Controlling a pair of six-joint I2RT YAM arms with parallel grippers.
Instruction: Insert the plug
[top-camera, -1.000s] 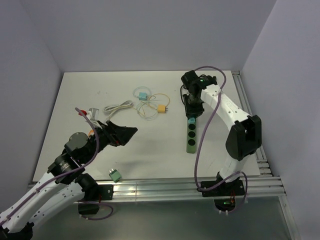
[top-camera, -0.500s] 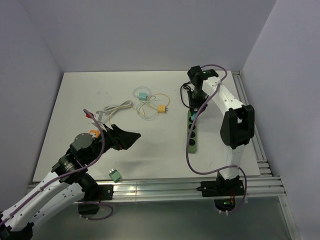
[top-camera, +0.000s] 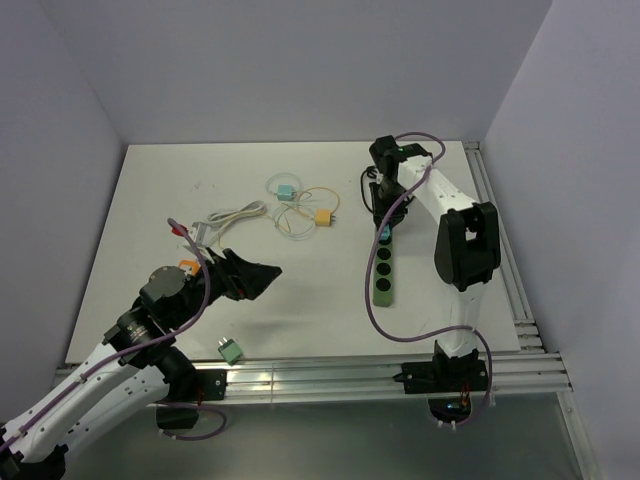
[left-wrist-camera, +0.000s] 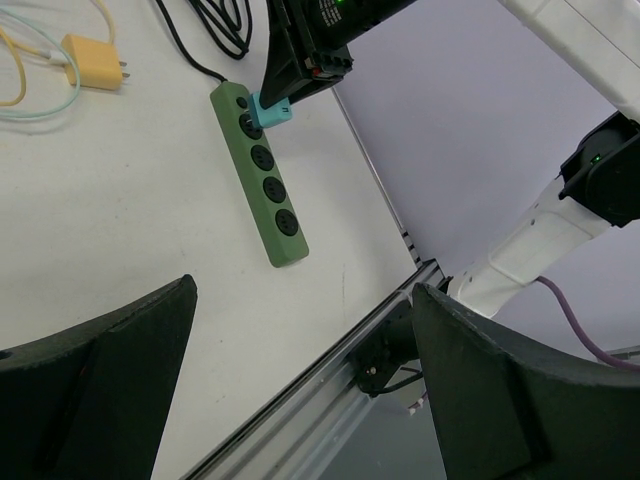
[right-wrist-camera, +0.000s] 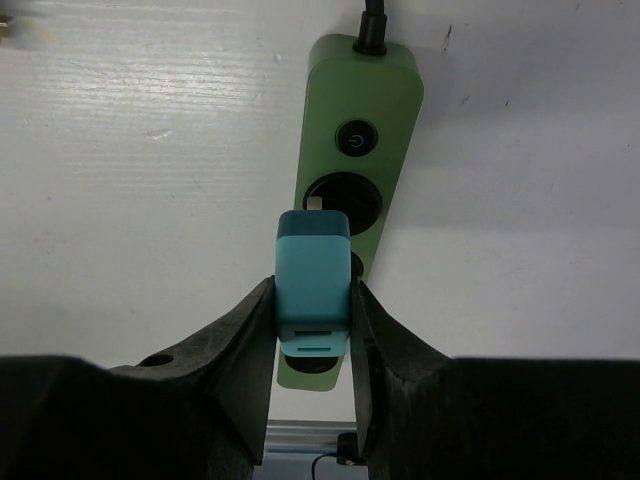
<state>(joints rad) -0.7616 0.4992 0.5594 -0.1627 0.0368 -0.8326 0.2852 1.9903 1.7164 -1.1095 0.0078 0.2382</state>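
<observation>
A green power strip (top-camera: 382, 267) lies on the white table, also in the right wrist view (right-wrist-camera: 362, 130) and the left wrist view (left-wrist-camera: 262, 182). My right gripper (right-wrist-camera: 312, 330) is shut on a teal plug (right-wrist-camera: 313, 280), holding it at the strip's first socket (right-wrist-camera: 341, 195) by the power button; its prongs touch or enter the socket edge. From above the plug (top-camera: 385, 234) shows under the right gripper (top-camera: 386, 215). My left gripper (top-camera: 262, 274) is open and empty, hovering above the table at the left, far from the strip.
A yellow plug (top-camera: 322, 216) and another teal plug (top-camera: 286, 191) with thin cables lie mid-table, beside a white cable bundle (top-camera: 235, 214). A green plug (top-camera: 229, 349) sits near the front rail. The strip's black cord (top-camera: 368, 190) runs back.
My right gripper has come down with the teal plug, now lower over the strip's far end. The strip has not moved. My left arm moved a little, then held still.
</observation>
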